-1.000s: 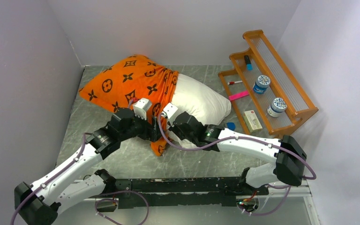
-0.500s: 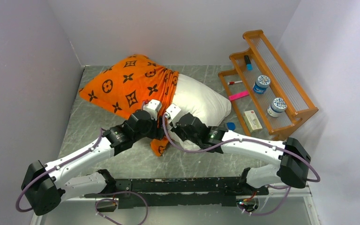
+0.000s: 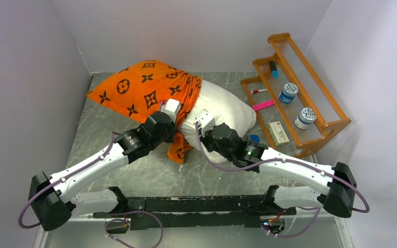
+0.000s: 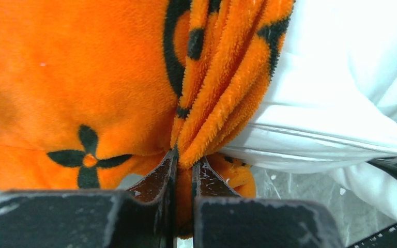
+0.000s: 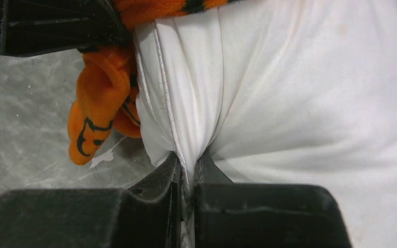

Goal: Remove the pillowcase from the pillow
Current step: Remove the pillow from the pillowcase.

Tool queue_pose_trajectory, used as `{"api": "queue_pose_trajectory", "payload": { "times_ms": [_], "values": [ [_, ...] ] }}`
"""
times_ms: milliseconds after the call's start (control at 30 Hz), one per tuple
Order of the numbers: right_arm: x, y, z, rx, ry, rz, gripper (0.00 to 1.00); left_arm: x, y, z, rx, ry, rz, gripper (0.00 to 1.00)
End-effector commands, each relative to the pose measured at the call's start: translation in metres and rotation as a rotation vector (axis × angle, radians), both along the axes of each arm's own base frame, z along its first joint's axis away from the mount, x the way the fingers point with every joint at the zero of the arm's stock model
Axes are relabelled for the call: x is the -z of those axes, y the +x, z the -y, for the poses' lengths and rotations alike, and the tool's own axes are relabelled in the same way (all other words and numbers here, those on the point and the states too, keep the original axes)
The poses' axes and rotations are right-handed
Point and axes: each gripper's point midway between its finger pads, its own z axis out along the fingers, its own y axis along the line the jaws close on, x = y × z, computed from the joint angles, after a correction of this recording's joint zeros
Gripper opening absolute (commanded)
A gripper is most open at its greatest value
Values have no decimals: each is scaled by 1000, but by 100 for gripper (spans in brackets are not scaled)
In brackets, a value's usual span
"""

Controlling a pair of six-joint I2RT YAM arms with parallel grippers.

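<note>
The pillowcase (image 3: 139, 90) hides the nine o'clock half of the pillow (image 3: 222, 106). The left arm (image 3: 98, 165) and right arm (image 3: 289, 165) cover its six o'clock edge. Labels on two jars (image 3: 289, 93) in the wooden rack (image 3: 287, 37) are too small to read.

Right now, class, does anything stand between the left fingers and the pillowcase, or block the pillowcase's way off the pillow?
Nothing visible does. The left fingers are shut on a bunched fold of the pillowcase, and the right fingers on the pillow. Leftward there is only table, though the side wall stands close.
</note>
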Motion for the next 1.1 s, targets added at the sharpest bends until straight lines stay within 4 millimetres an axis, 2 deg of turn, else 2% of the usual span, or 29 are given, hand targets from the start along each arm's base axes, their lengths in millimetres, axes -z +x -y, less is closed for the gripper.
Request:
{"api": "queue_pose_trajectory", "payload": {
  "times_ms": [0, 100, 233, 433, 633, 767, 900, 1067],
  "values": [
    [-46, 6, 26, 98, 101, 77, 0, -43, 31, -38, -139, 153, 169, 5],
    [-61, 4, 36, 115, 128, 97, 0, -63, 44, -50, -164, 190, 237, 5],
    [-77, -2, 44, 106, 167, 109, 0, -82, 68, -78, -225, 214, 271, 5],
    [-100, -11, 51, 82, 214, 131, 0, -94, 93, -125, -372, 204, 311, 5],
    [-118, -24, 50, 3, 256, 146, 0, -100, 101, -165, -533, 196, 374, 5],
    [-112, -34, 37, -87, 246, 119, 0, -83, 101, -175, -583, 215, 377, 5],
    [-91, -46, 16, -186, 247, 48, 0, -48, 97, -180, -596, 239, 353, 5],
    [-71, -64, -17, -312, 336, -66, 0, -48, 90, -177, -541, 232, 394, 5]
  ]
}}
